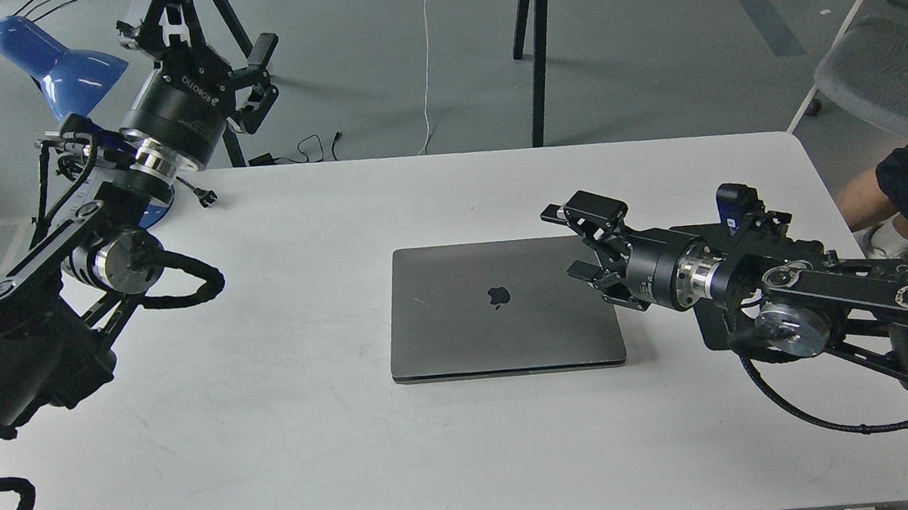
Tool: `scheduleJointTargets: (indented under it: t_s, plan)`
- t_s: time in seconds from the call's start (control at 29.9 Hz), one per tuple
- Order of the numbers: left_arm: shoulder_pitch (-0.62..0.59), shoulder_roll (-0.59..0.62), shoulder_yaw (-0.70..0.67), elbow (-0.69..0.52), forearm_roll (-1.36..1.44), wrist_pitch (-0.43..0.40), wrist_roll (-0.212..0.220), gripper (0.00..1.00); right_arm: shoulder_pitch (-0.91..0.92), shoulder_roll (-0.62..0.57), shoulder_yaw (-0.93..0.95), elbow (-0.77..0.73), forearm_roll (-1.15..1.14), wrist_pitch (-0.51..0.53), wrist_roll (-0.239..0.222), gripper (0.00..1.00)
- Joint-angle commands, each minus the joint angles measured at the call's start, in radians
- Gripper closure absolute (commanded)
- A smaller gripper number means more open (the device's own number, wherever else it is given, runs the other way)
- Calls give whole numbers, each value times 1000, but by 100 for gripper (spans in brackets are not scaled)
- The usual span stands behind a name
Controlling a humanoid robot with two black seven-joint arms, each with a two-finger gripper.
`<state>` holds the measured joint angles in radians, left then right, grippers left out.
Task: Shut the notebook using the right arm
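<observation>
The notebook (500,307), a slim space-grey laptop with a dark Apple logo, lies in the middle of the white table (315,456) with its lid flat down. My right gripper (566,243) hovers over the notebook's right rear corner with its fingers spread apart, holding nothing. The right arm (836,295) comes in from the right edge with a small blue part on its wrist. My left gripper (262,79), with white ROBOTIQ lettering on its body, is raised past the table's far left corner. It is open and empty.
A blue desk lamp (51,64) stands at the far left corner behind the left arm. A black mouse pad (711,331) lies under the right arm. A person's leg (900,183) and a grey chair (889,61) are beyond the right edge.
</observation>
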<state>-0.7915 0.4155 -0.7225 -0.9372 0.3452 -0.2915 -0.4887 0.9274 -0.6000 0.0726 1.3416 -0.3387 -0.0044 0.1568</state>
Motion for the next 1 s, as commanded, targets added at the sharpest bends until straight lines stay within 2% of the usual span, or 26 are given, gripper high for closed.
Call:
scheduleJointTargets:
  t_s: [0.0,0.33,0.97]
  plan:
    - [0,0,0,0,0,0,0,0,4,-26,65,7,1,6,0,0]
    - [0,-1,0,0,0,0,0,0,11,-86,262,-10,1,43,-3,0]
    - [0,0,0,0,0,0,0,0,64,-109,371,-228,199,66,-3,0]
